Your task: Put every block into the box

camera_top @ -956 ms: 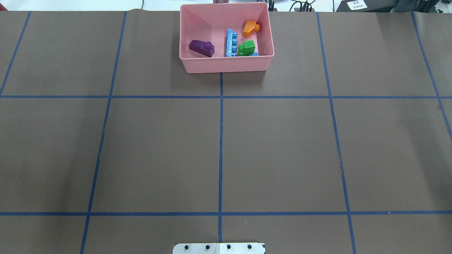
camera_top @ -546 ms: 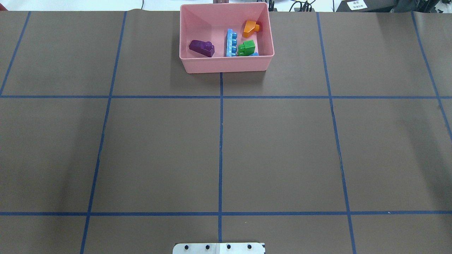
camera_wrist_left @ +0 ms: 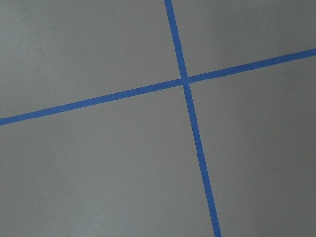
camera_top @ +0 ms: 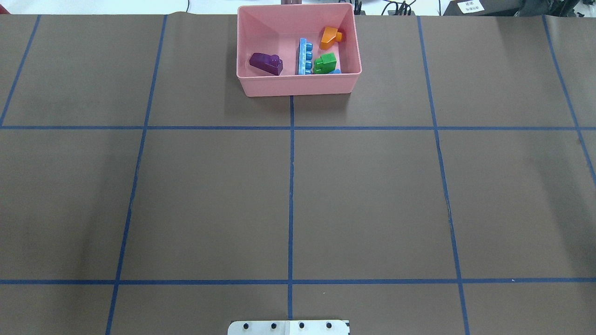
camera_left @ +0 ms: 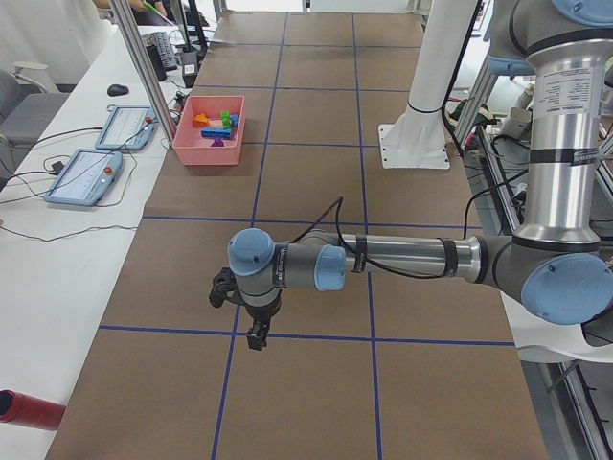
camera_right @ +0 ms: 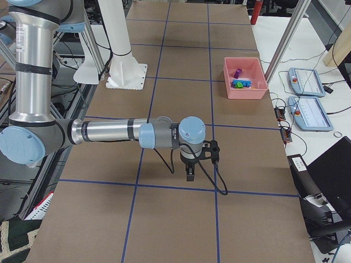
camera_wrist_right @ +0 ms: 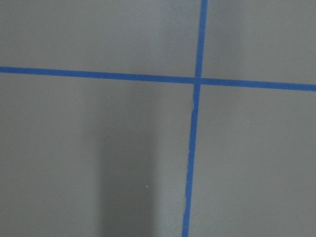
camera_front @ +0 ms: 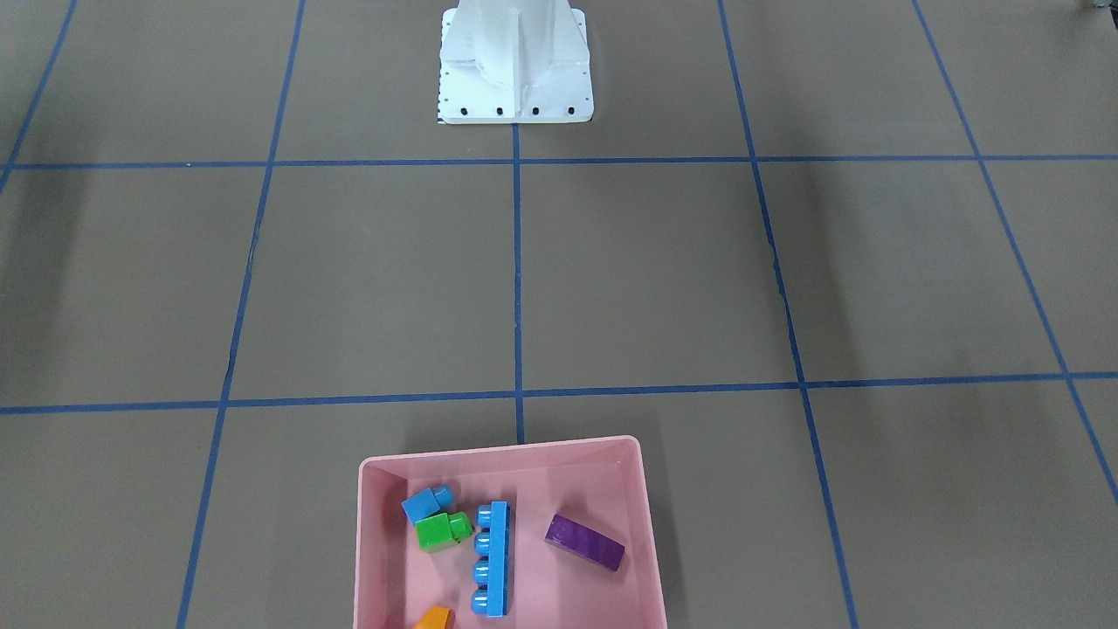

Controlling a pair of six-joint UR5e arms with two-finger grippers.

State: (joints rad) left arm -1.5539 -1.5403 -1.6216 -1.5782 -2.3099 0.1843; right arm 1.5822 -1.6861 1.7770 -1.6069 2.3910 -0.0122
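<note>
**Pink box** (camera_top: 298,86): stands at the far edge of the counter (camera_top: 209,200), on the centre tape line.

**Contents: five blocks, all inside the box**
- Purple oblong brick (camera_top: 266,63): box's left half.
- Long blue four-stud brick (camera_top: 305,56): box's middle, on its side.
- Green brick (camera_top: 325,63): just right of the long blue one.
- Small blue single-stud brick (camera_front: 425,504): touching the green brick, by the box's robot-side wall.
- Orange sloped brick (camera_top: 329,37): box's far right corner.

**Left end effector** (camera_left: 256,341): high over the counter, well apart from the box. It is empty; its opening cannot be told.

**Right end effector** (camera_right: 190,176): likewise well apart from the box, and likewise empty, with its opening impossible to tell.

**Status:** judged complete. Every brick seen is boxed, and nothing is left to fetch.
</note>
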